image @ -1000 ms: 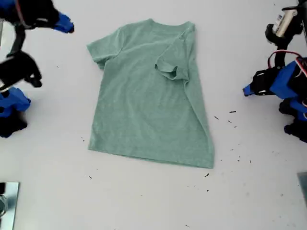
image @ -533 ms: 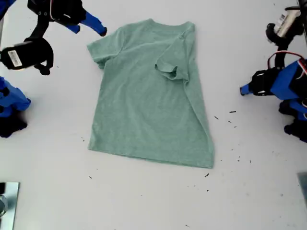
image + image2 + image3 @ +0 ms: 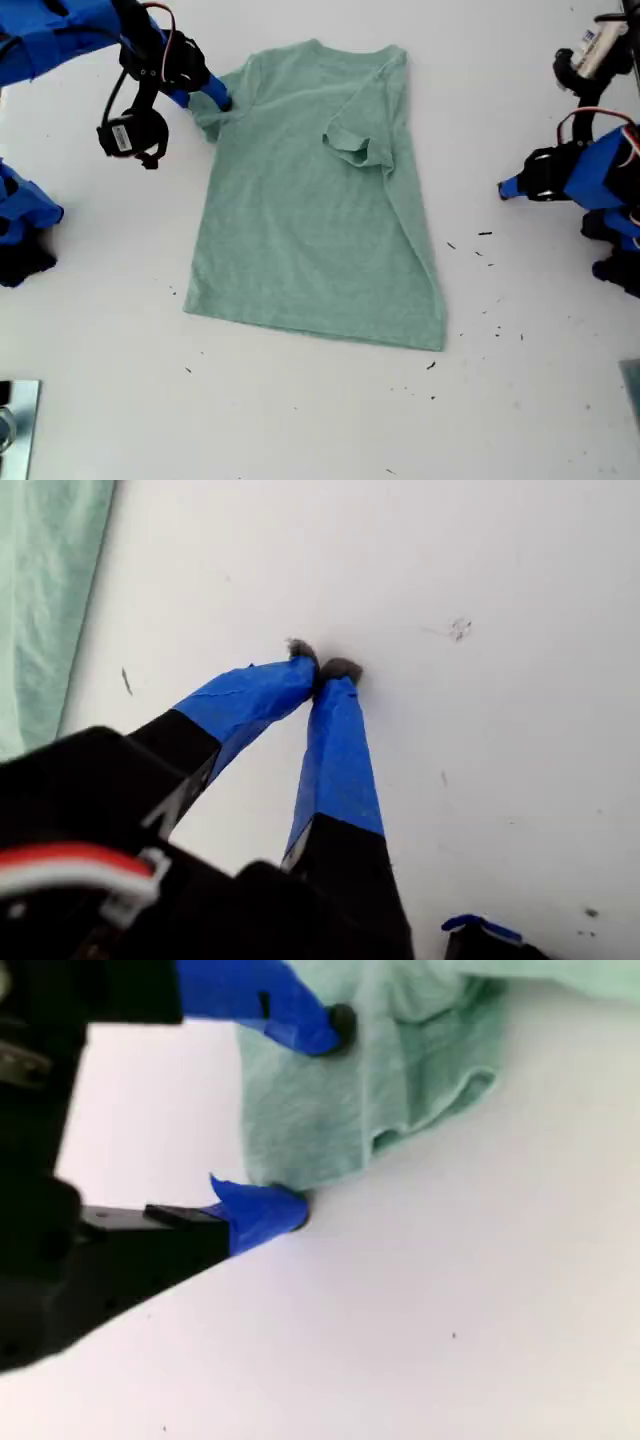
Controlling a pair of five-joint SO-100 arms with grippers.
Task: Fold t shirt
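One sleeve of the pale mint-green cotton t shirt (image 3: 310, 190) sits between our second hand's (image 3: 310, 1120) spread fingers for folding inward; our first hand (image 3: 322, 670), pressed together, waits on the white desk (image 3: 300, 420).

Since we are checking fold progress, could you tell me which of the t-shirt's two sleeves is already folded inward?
The sleeve toward the exterior view's right, lying on the t shirt body. The other sleeve lies spread beside my second hand.

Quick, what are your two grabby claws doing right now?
My first gripper: shut, empty, on the bare table.
My second gripper: open around the t shirt sleeve edge, not yet clamped.
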